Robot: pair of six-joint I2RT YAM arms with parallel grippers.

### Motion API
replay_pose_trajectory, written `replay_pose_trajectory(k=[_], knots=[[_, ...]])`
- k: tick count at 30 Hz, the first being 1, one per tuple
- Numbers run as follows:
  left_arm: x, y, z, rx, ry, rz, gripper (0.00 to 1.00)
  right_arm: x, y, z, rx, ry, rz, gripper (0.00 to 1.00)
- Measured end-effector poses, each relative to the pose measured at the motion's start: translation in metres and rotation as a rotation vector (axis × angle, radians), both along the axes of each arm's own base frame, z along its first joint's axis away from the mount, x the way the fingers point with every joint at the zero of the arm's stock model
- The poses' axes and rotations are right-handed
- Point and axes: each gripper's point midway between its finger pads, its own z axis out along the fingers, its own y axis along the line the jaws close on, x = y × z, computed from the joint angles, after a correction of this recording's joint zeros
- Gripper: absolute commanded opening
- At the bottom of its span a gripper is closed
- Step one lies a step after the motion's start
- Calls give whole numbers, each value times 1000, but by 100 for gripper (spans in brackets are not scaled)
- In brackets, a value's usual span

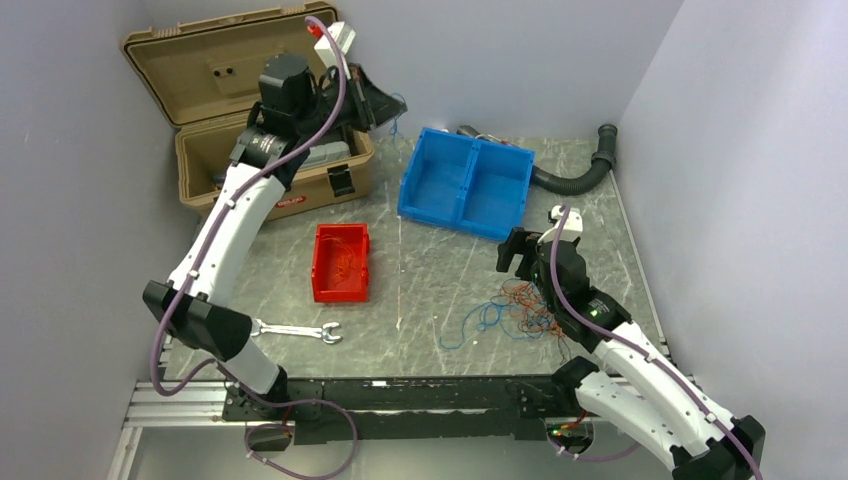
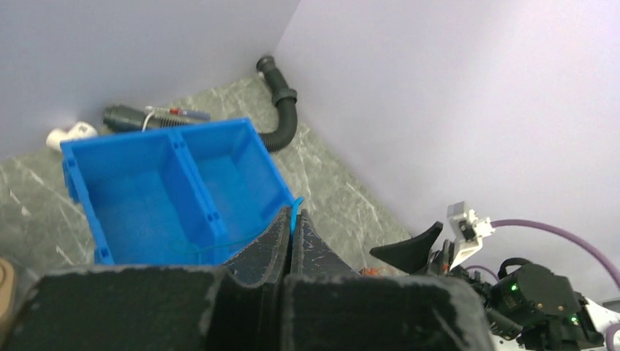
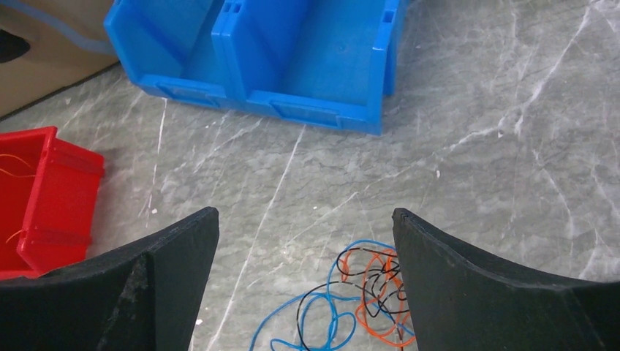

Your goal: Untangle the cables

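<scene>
Right gripper (image 3: 305, 216) is hanging with its jaws spread wide and nothing between them. It is looking down on the cables (image 3: 358, 296), which are lying on the marbled worktop (image 3: 475, 168) on the near-edge side of the jaw gap.

That offset is what the next move is turning on. The bunch is sitting below and a little behind the fingertips, toward the near right corner. It is sprawling mostly along the near edge, with blue loops trailing leftward. This arm is much the nearer.

Left gripper (image 2: 291, 219) is riding high over the middle of the far edge, jaws pressed together on a blue strand (image 2: 295, 209), well apart from the heap.

The wrist view is cutting off the heap's near part. From above, the right arm is covering its right side. Which wire is crossing over which is too fine to read.
</scene>
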Motion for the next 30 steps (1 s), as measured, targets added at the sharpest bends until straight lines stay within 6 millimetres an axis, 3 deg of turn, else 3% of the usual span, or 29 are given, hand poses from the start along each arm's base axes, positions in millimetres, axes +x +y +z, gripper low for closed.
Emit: replay_pose_trajectory(k=[8,15,19,24,28,30], knots=[[2,-4,41,-66,-100,-8,0,1,-3,0,-6,-4,-14,91],[27,-22,36,-112,-87,-50,0,0,-7,5,-6,-26,-29,92],[62,-39,2,-120,-28,-59,0,-2,-11,10,1,-47,-41,92],[121,-63,-73,-115,120,-65,0,-4,-13,11,3,-51,-44,92],[146,-70,-139,-103,264,-54,0,-6,-14,12,5,-57,-47,92],[150,-71,-158,-96,302,-46,0,-7,-16,13,6,-62,-52,92]])
